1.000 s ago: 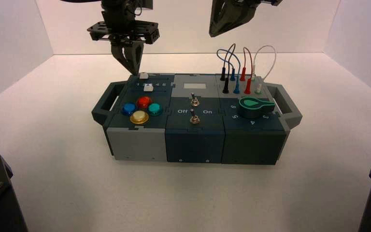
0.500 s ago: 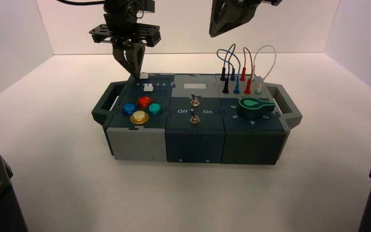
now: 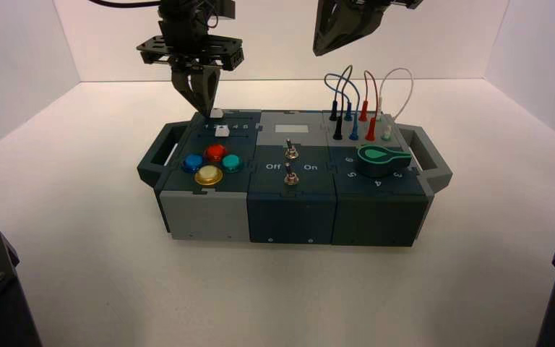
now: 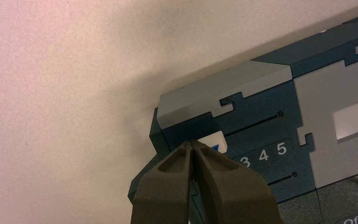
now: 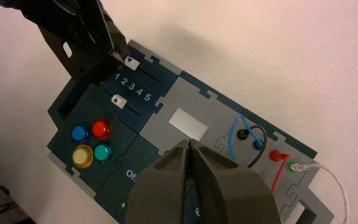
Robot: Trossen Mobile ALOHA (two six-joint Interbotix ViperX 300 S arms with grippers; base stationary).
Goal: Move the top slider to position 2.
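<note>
Slider (top) (image 5: 132, 63) looks near 2 (image 5: 124, 81), perhaps a nudge short; your left gripper (image 4: 191, 143), pressed together, adjoins it; your right gripper (image 5: 189, 141), likewise, idles over the box (image 5: 185, 100).

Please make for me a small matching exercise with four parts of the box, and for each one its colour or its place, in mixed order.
Things:
1. top slider
2. front round button
3. pointer knob
4. toggle switches

Descriptions:
A. beside the words "Off" and "On", in the box's middle section
B. at the tip of the left gripper
C. green, on the box's right section
D. yellow, nearest the front edge among four

Right pairs: 1-B, 2-D, 3-C, 4-A
</note>
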